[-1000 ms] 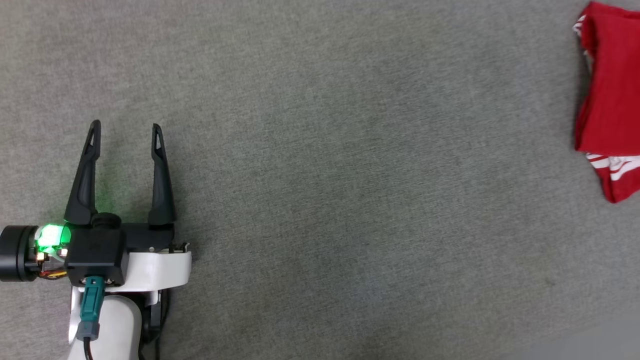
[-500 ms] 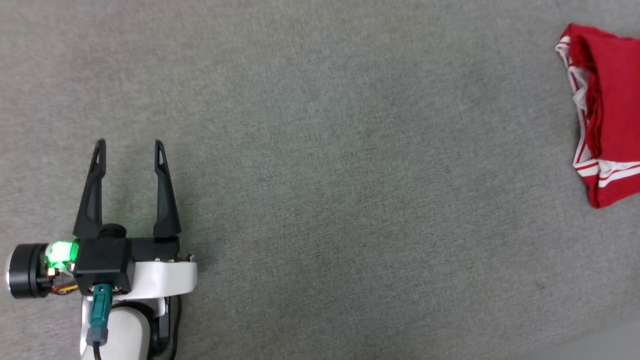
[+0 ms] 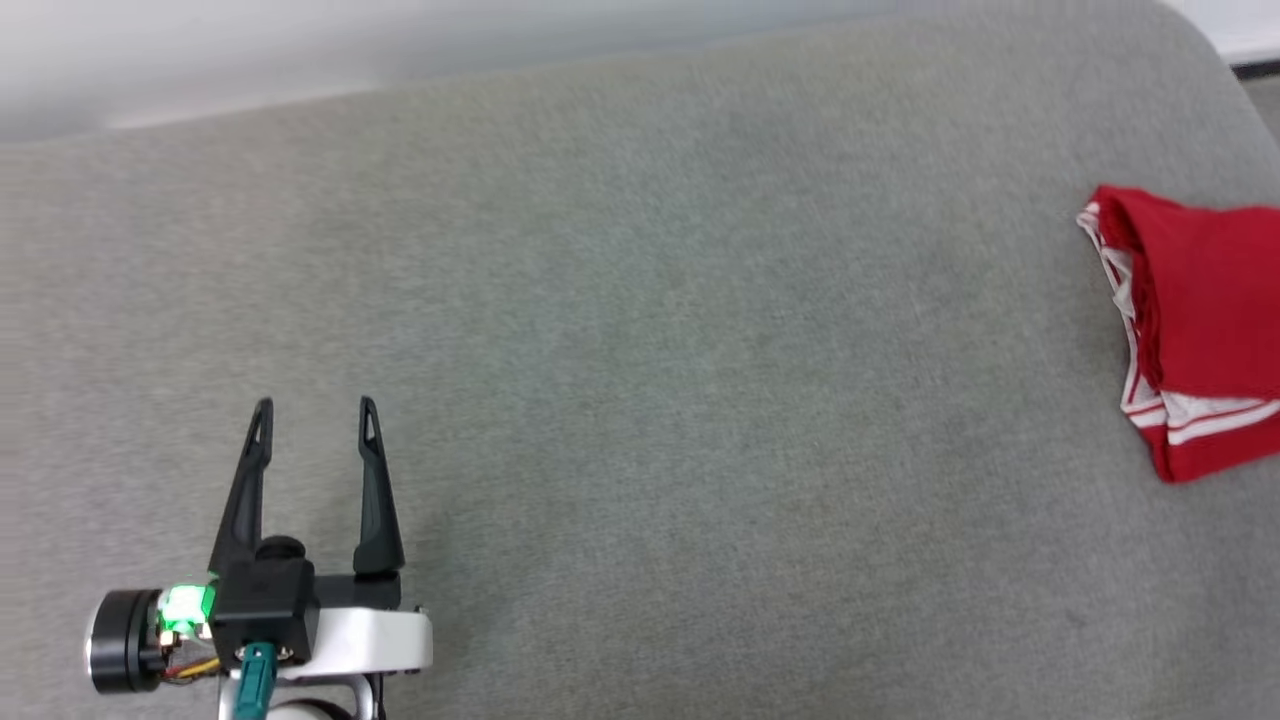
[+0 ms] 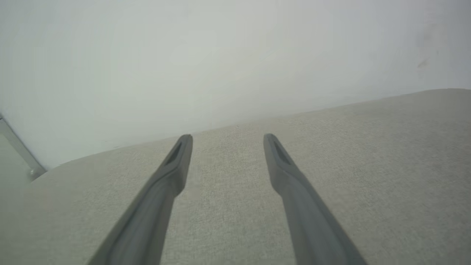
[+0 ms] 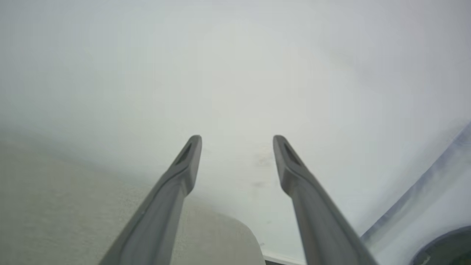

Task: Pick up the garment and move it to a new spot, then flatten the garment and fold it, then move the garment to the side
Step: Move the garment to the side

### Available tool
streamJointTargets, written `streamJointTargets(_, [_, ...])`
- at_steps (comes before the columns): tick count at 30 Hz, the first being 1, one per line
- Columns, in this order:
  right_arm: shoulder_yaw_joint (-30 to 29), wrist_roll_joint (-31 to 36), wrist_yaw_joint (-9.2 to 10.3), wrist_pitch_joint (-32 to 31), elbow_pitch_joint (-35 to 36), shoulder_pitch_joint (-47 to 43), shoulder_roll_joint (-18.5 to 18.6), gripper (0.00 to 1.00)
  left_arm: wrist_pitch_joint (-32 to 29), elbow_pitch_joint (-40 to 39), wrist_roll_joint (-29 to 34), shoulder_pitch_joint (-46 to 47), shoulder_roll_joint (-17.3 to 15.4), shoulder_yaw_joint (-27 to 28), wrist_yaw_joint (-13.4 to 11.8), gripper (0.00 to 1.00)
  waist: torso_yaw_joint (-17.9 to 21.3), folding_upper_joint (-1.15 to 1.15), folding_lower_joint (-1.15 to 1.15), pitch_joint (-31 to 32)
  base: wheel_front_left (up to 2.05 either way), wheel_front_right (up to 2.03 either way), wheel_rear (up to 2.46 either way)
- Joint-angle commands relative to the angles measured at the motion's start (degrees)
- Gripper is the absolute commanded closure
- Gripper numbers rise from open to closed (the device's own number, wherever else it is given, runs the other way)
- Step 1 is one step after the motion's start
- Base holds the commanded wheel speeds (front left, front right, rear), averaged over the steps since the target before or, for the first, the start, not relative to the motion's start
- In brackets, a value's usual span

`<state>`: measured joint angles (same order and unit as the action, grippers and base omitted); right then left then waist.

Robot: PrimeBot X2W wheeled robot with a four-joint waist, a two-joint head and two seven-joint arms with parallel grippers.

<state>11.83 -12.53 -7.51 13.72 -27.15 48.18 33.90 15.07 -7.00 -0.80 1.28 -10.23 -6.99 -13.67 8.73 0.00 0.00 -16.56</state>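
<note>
Looking across the grey fabric-covered table (image 3: 650,350), you find the folded red jersey garment with red-and-white striped trim (image 3: 1210,320) far out on the robot's right. It lies near the table's rounded far corner, and the edge of the head view cuts it off.

The black two-fingered left claw (image 3: 316,408) hangs low on the opposite side, well apart from the garment. Its fingers are spread and there is nothing between them. The dark-fingered right claw (image 5: 236,137) is likewise spread and empty. In its wrist view it points past the table's rounded corner toward a pale wall (image 5: 235,73).

The relation that matters is this: the garment lies to the right of the left claw, with the whole bare width of the table between them. By my reading, the right arm is the nearer one for any further nudge.

The bundle's long axis runs roughly away from the robot, tilted a little. Its end with the white stripes points back toward the robot, and a striped edge runs down the side that faces the table's middle. No lettering shows.

The garment looks folded and already set aside, so you are probably at the close of the task.
</note>
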Motion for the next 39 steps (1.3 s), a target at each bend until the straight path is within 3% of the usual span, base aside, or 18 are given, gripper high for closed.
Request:
streamJointTargets(1, [-1.4, 1.0, 0.06, 0.7, 2.0, -2.4, -2.4, 0.0, 0.1, 0.2, -0.3, -1.1, 0.3, 0.1, -0.2, 0.0, -2.4, 0.0, 0.0, 3.1, 0.0, 0.0, 0.0])
streamJointTargets(9, [-5.8, 6.4, 0.05, 1.4, 15.9, -18.7, -15.0, 0.0, 0.1, 1.4, -0.3, -3.8, 1.2, 0.0, 0.3, 0.0, -5.9, 0.0, 0.0, 7.6, 0.0, 0.0, 0.0])
streamJointTargets(19, [-7.8, 6.0, 0.06, 1.4, 20.7, -36.9, -24.5, 0.0, 0.1, 3.4, -0.5, -6.1, 2.2, -0.4, 1.1, 0.0, -8.4, 0.0, 0.0, 12.0, 0.0, 0.0, 0.0])
streamJointTargets(28, [-11.1, 6.6, 0.05, 1.4, 24.0, -48.3, -28.2, 0.0, 0.1, 3.5, -1.4, -10.0, 2.1, 1.4, 2.3, 0.0, -8.3, 0.0, 0.0, 15.9, 0.0, 0.0, 0.0])
streamJointTargets(39, [-12.7, 6.0, 0.05, 1.4, 25.7, -54.7, -30.2, 0.0, 0.1, 4.1, -2.4, -12.5, 3.2, 2.8, 5.2, 0.0, -8.1, 0.0, 0.0, 17.9, 0.0, 0.0, 0.0])
